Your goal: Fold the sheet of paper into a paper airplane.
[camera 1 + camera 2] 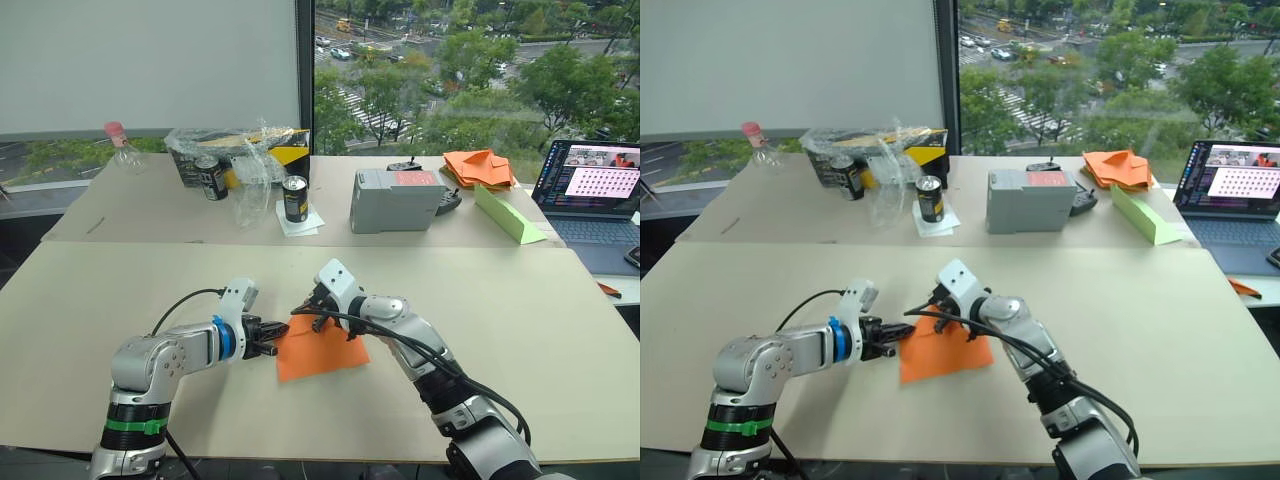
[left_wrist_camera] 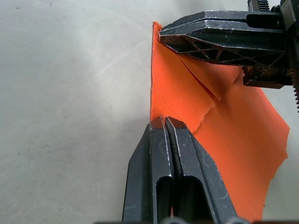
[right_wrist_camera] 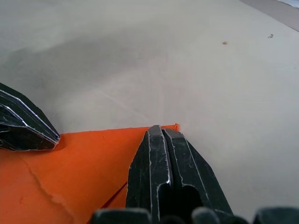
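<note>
The sheet of paper (image 1: 325, 355) lies flat on the near table (image 1: 520, 330), bright orange, with one corner folded over into a flap (image 2: 205, 79). My left gripper (image 1: 278, 332) is shut, its tips (image 2: 164, 122) resting on the sheet's left edge. My right gripper (image 1: 303, 310) is also shut, its tips (image 3: 161, 128) down on the sheet's far corner, a short way from the left one. In the left wrist view the right gripper's fingers (image 2: 219, 35) lie across the flap. No paper shows between either pair of fingers.
On the far table stand a grey box (image 1: 397, 198), two cans (image 1: 295, 198) (image 1: 211, 177), crumpled plastic wrap (image 1: 250, 160), a heap of orange paper pieces (image 1: 480, 167) and a light-green wedge (image 1: 508, 215). A laptop (image 1: 595, 190) sits at the right.
</note>
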You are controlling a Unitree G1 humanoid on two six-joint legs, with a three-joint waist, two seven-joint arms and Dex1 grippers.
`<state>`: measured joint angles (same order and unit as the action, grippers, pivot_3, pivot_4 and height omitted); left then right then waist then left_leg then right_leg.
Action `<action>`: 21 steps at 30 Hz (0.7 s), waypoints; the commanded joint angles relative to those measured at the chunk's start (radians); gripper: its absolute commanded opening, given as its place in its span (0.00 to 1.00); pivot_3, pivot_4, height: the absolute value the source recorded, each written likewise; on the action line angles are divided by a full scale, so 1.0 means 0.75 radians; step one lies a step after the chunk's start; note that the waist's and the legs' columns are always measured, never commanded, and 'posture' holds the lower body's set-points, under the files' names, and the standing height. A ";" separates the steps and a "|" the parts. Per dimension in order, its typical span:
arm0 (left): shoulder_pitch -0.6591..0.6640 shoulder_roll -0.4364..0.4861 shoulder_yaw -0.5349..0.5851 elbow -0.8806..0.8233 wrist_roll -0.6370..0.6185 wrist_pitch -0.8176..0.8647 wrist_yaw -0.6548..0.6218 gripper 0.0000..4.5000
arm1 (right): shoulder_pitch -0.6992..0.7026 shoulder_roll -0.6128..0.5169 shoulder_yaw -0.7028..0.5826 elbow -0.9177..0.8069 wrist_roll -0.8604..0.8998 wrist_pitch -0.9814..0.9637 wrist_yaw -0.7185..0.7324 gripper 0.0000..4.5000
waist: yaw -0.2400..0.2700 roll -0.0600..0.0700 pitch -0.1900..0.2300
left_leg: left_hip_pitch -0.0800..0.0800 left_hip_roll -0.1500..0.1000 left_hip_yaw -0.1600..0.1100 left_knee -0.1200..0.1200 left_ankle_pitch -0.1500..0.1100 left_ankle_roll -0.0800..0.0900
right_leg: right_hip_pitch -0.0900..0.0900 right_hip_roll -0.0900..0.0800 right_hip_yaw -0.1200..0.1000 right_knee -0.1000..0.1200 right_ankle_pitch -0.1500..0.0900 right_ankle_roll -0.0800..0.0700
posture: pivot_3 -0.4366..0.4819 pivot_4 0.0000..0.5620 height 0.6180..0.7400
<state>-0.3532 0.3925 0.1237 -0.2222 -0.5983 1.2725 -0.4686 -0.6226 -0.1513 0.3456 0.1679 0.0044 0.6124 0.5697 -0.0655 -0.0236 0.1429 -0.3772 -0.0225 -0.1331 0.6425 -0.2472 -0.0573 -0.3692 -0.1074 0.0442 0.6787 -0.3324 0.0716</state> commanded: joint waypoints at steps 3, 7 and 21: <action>-0.028 -0.018 0.006 0.045 0.020 0.010 0.056 0.02 | 0.051 -0.037 0.065 -0.038 -0.009 0.034 0.070 0.00 | 0.004 0.000 0.000 | 0.000 0.000 0.000 0.000 0.000 0.000 | 0.000 0.000 0.000 0.000 0.000 0.000 | 0.48 0.27 1.00; -0.076 -0.055 0.007 0.045 0.006 0.018 0.077 0.02 | 0.057 -0.042 0.077 -0.047 -0.013 0.033 0.074 0.00 | 0.005 0.000 0.000 | 0.000 0.000 0.000 0.000 0.000 0.000 | 0.000 0.000 0.000 -0.001 0.000 0.000 | 0.48 0.27 1.00; -0.071 -0.060 -0.066 0.074 0.033 -0.019 0.088 0.02 | 0.054 -0.039 0.078 -0.040 -0.014 0.030 0.068 0.00 | 0.004 0.000 0.000 | 0.000 0.000 0.000 -0.001 0.000 0.000 | 0.000 0.000 0.000 -0.001 0.000 0.000 | 0.48 0.27 1.00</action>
<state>-0.4251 0.3381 0.0874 -0.1617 -0.5808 1.2469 -0.4043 -0.6028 -0.1784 0.3823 0.1229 0.0029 0.6123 0.6102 -0.0629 -0.0237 0.1428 -0.3775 -0.0226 -0.1331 0.6419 -0.2472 -0.0572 -0.3692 -0.1074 0.0440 0.6776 -0.3323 0.0716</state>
